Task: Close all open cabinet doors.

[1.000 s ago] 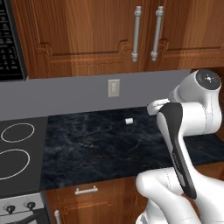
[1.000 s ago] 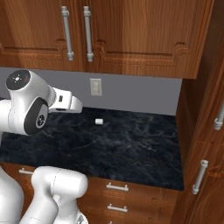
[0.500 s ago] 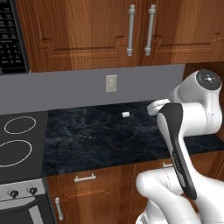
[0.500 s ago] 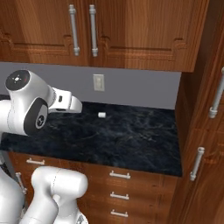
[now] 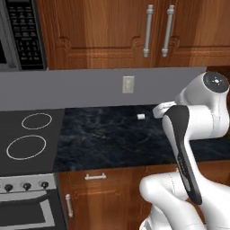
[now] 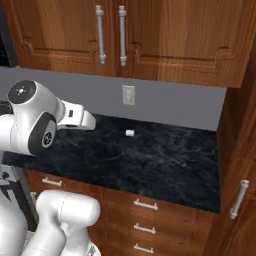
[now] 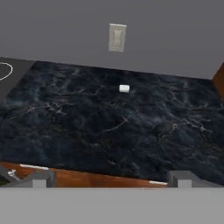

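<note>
Turning left w/ base: whole view has shifted, cabinet doors point(image 6: 125, 35) above worktop point(image 5: 121, 134) both look shut. Pincer point(image 7: 109, 180) spread, holding nothing. Open door prob. elsewhere.

cabinet doors point(image 5: 117, 31): glossy reddish wood, grey metal handles | counter point(image 5: 112, 139): polished dark marble

Across the middle of the frame the dark countertop point(image 5: 117, 139) lies open to me, with one small white block point(image 5: 141, 117) near the grey back wall point(image 5: 67, 90). Above, the cabinet doors point(image 5: 134, 33) overhang it. A tall side cabinet point(image 6: 240, 165) walls off the right edge.
</note>
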Controlling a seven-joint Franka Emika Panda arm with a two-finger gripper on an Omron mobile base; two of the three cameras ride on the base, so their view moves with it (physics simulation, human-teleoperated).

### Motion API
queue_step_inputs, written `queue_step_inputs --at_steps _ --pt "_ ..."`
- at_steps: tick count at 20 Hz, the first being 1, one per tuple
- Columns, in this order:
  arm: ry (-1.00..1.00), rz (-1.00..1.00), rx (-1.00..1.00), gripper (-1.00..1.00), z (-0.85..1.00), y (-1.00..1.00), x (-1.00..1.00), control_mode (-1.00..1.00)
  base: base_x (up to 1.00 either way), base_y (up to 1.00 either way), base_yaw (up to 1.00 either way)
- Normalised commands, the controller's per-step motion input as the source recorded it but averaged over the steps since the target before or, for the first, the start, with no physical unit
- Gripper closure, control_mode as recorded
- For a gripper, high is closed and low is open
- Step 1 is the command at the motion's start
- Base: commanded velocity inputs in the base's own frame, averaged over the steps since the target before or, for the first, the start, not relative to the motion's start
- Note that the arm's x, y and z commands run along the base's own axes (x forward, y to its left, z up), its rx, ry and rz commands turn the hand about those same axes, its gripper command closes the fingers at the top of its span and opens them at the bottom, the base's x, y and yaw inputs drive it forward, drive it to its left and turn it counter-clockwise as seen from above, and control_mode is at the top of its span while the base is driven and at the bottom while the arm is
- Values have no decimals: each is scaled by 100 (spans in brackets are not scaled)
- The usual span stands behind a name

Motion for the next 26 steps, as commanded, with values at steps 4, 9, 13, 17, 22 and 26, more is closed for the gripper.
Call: queue_step_inputs --at_steps 4,9,13,17,22,26 --pt "0 0 0 -100 0 0 0 100 -21 13 68" --pt "0 0 0 -100 0 0 0 100 -9 8 90" --pt "0 0 0 -100 0 0 0 100 -3 5 99" --pt "0 0 0 -100 0 0 0 100 0 2 88" --pt "0 0 0 -100 0 0 0 100 10 10 69" --pt "0 0 0 -100 0 0 0 100 31 17 48"
